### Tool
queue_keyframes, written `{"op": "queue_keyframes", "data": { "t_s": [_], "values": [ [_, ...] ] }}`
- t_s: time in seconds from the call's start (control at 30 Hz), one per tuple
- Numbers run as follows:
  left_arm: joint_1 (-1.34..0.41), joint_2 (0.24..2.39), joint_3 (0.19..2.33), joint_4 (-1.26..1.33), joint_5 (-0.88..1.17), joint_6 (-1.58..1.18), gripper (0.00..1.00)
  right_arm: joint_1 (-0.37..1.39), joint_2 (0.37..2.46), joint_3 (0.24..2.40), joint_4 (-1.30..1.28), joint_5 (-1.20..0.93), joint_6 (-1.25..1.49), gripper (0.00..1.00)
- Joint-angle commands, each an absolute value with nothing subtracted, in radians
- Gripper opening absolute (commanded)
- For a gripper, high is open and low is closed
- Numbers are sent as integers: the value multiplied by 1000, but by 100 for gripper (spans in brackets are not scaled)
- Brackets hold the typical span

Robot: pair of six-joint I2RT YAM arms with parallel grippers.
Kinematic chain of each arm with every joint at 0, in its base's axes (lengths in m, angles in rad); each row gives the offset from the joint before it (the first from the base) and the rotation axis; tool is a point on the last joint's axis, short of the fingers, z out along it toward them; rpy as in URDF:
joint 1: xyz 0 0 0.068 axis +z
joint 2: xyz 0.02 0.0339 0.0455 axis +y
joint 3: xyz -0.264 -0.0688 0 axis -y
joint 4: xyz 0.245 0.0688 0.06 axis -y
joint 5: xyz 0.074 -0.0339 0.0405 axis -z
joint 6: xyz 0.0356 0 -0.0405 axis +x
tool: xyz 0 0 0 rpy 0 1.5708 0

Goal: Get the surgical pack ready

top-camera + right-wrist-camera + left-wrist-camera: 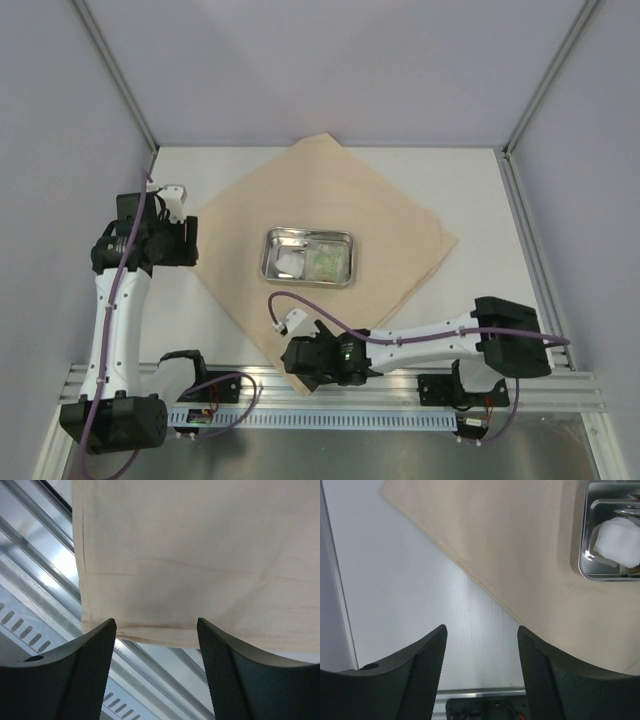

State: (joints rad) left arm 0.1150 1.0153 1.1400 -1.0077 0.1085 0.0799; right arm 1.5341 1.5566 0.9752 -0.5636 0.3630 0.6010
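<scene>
**Pinch the near corner cleanly before folding**

The right tool (156, 630) stands part open and holds nothing. The hem of the tan cloth (380, 200) lies across the gap between its fingers, with the corner just to its left. Whether a finger touches the fabric cannot be told.

The likely step is to grip this corner and fold it over the steel tray (272, 262). The tray sits mid-cloth, well ahead of the tool, with a white pad (291, 264) and green packets (325, 263) inside.

Bite well past the hem so the fabric cannot slip. Lift before carrying forward, so the tray is not dragged.

The left tool (482, 632) is also open and empty over bare bench (470, 180), with the cloth's edge just ahead.
</scene>
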Motion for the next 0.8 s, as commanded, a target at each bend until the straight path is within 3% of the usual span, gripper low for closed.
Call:
{"op": "queue_keyframes", "data": {
  "t_s": [0.0, 0.67, 0.73, 0.77],
  "values": [
    [121, 980, 1140, -1066, 135, 107, 68, 1557, 1620, 1045, -446, 407, 600, 68],
    [123, 916, 1101, -1063, 225, 109, 70, 1600, 1870, 1100, -382, 472, 543, 63],
    [123, 904, 1097, -1057, 226, 109, 70, 1600, 1876, 1103, -420, 512, 557, 55],
    [123, 900, 1092, -1055, 221, 109, 70, 1598, 1878, 1101, -431, 528, 571, 45]
  ]
}}
